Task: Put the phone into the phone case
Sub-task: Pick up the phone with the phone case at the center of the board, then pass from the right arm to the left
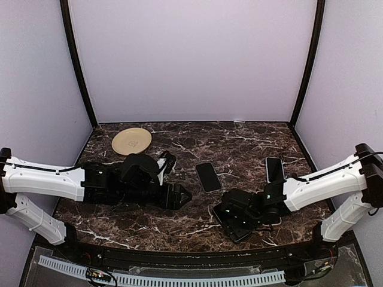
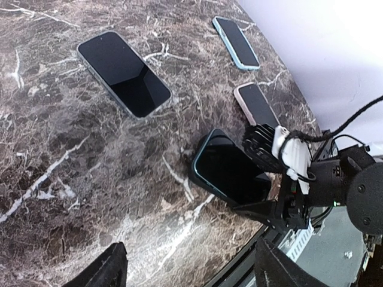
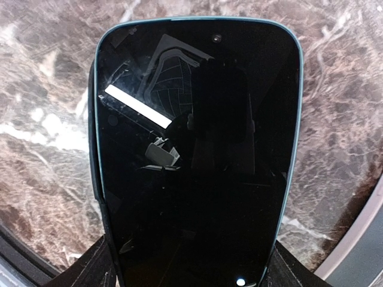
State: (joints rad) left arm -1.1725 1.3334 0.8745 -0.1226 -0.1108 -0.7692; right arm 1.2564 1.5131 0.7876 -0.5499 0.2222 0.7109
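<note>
Marble table (image 1: 239, 143); right hand (image 1: 234, 219) clamps glossy black, teal-rimmed phone (image 3: 197, 155).

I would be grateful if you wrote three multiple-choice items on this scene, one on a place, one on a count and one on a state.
1. Where does the beige plate lie?
A. at the far left of the table
B. at the near right corner
C. under the right arm

2. How many phones does the left wrist view show?
A. two
B. four
C. six

3. What is the left claw doing?
A. gripping a phone
B. gripping the plate
C. open, holding nothing

Answers:
1 A, it sits near the back left corner.
2 B, three lie flat and the right claw holds the teal-rimmed phone tilted up.
3 C, its fingers stand wide apart with nothing between them.
</note>
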